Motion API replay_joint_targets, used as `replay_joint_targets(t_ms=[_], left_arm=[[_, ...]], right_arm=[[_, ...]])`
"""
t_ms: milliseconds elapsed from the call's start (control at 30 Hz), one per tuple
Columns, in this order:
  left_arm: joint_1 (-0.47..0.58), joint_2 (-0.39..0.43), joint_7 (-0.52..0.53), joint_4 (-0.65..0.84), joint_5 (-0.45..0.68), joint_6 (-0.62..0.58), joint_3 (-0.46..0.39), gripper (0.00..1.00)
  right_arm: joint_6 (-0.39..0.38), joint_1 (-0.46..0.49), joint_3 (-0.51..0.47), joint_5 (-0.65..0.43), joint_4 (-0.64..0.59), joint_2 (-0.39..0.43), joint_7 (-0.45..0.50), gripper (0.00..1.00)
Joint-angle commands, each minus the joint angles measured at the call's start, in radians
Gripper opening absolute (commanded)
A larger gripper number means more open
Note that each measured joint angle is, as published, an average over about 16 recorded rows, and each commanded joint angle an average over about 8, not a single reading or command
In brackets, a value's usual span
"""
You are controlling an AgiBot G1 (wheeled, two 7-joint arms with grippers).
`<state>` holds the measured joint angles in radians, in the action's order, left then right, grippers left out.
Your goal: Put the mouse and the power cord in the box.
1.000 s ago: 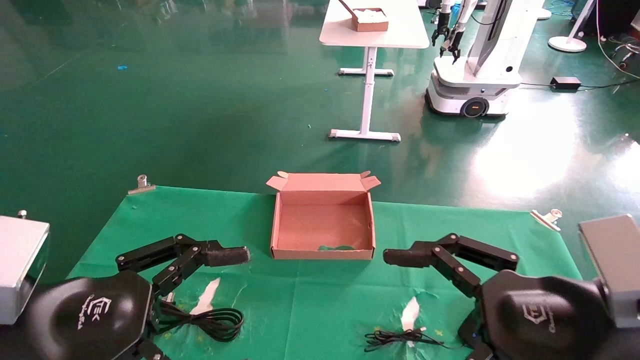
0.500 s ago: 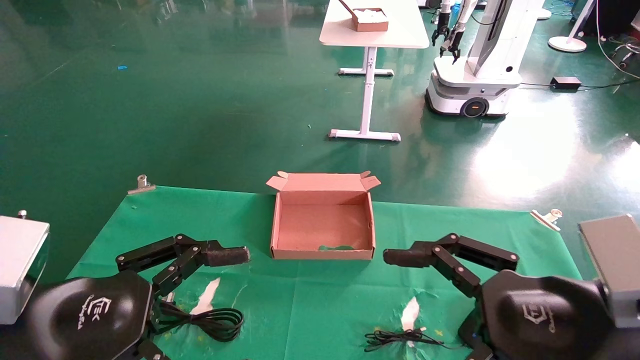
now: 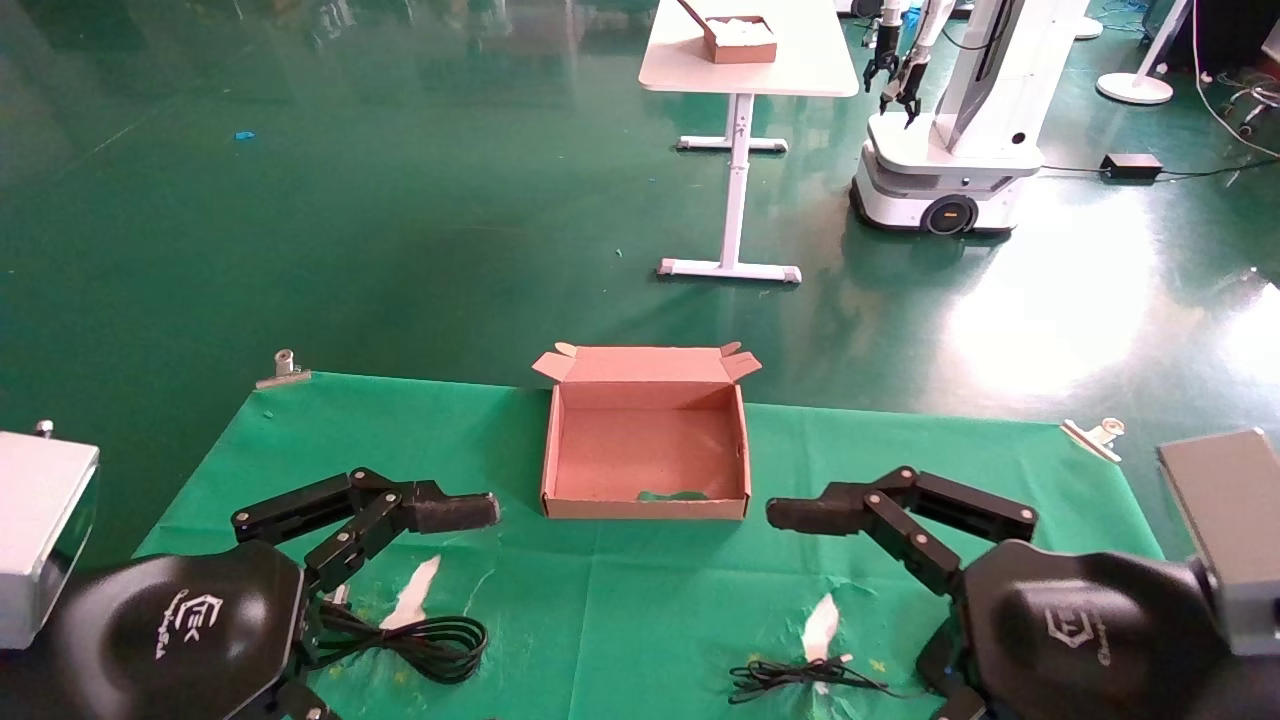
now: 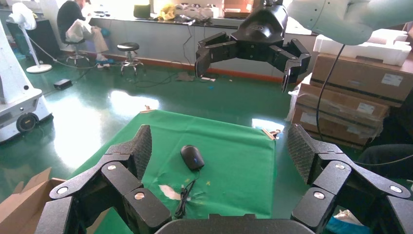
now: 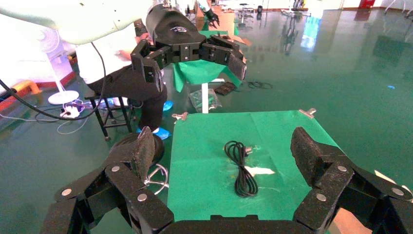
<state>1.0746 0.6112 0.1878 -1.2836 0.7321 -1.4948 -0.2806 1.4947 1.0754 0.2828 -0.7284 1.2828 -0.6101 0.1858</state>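
Power cord (image 3: 425, 640): near edge of cloth, robot's left, coiled, just beside left gripper (image 3: 400, 520); no shift vs 1 s ago.
Mouse (image 4: 192, 157): near edge, robot's right, thin wire bundled beside it; untouched.
Left gripper: hovers w/ fingers wide apart, holding nothing.
Right gripper (image 3: 850, 515): same, spread wide, empty.
Box (image 3: 645, 508): mid-table, lid back, nothing inside.
Change: none; task not begun yet.

One box (image 3: 645, 447), one power cord (image 3: 425, 640), one mouse (image 4: 192, 157), seemingly four clips (image 3: 284, 367).
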Motion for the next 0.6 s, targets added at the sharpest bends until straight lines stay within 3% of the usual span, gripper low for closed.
replay_joint_targets(t_ms=[33, 167, 267, 600], left_arm=[[0.000, 0.000, 0.000, 0.000, -0.001, 0.000, 0.000, 1.00], [0.001, -0.005, 0.002, -0.005, 0.018, 0.000, -0.007, 1.00], [0.016, -0.015, 0.023, -0.024, 0.097, 0.010, -0.038, 1.00], [0.252, 0.040, 0.228, -0.065, 0.693, 0.017, -0.272, 1.00]], right_arm=[[0.000, 0.000, 0.000, 0.000, 0.000, 0.000, 0.000, 1.00], [0.001, -0.001, 0.001, -0.002, 0.000, 0.001, -0.001, 1.00], [0.002, -0.002, 0.010, -0.032, 0.005, 0.011, -0.005, 1.00], [-0.066, 0.022, 0.095, -0.343, 0.036, 0.050, -0.033, 1.00]])
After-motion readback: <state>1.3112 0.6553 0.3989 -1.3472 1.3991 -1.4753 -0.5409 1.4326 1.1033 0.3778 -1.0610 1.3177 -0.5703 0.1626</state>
